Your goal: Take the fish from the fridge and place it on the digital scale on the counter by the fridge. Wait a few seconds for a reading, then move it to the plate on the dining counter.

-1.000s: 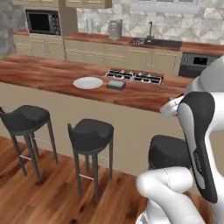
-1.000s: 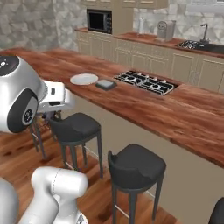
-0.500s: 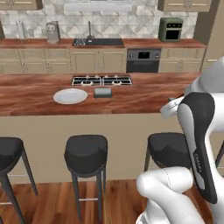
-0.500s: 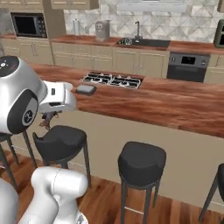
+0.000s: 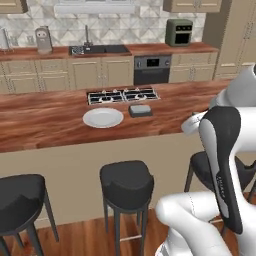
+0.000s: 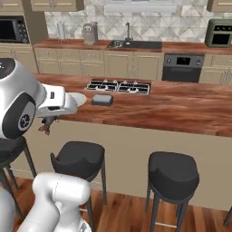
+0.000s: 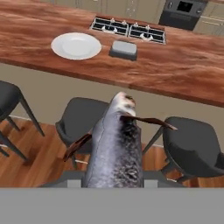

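Note:
My gripper is shut on the fish, a grey-black body with thin brown fins that points toward the counter. From the right base the fish hangs under the gripper, just short of the counter's near edge. The white plate lies on the wood top, with the dark grey digital scale just right of it. Both also show in the left base view, plate and scale. The hand partly covers the plate beside the scale. The fridge is out of view.
A black gas cooktop sits behind the plate and scale. Black stools line the island's near side, below the gripper. A wall worktop with sink and an oven runs along the back.
The whole picture has shifted as the base moved: the island now faces me squarely, with plate and scale nearer the middle. The fish stays held.

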Motion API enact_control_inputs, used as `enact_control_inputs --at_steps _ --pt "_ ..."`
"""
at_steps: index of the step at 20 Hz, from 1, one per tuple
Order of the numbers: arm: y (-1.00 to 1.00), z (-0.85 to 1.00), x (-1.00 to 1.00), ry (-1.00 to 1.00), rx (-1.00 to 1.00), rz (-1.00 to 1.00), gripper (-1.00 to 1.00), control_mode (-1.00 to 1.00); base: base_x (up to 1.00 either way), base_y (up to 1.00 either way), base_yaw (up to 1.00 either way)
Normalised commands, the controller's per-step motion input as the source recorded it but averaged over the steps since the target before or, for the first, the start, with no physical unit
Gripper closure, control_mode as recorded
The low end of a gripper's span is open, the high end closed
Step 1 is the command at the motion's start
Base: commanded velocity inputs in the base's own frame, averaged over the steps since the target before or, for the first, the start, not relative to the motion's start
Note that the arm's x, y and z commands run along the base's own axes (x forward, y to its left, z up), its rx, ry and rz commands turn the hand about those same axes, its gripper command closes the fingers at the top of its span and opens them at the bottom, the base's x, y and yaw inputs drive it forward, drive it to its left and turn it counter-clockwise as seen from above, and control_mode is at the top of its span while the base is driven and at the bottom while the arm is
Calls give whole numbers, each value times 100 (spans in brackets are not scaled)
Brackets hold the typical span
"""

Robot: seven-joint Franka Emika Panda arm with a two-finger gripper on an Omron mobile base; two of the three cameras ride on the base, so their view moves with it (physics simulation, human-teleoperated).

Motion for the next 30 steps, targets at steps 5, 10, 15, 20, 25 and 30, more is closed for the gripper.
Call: enact_control_inputs --at_steps 5,10,15,20,25,30 --pt "0 0 0 0 0 0 100 100 48 -5 -11" --pt "0 0 0 0 0 0 100 100 84 2 -15" --pt "0 0 0 0 0 0 100 100 80 17 -14" --pt "0 0 0 0 0 0 100 100 35 11 -7" --pt "0 0 0 0 0 0 100 100 0 0 0" --pt "0 0 0 0 0 0 100 100 0 0 0"
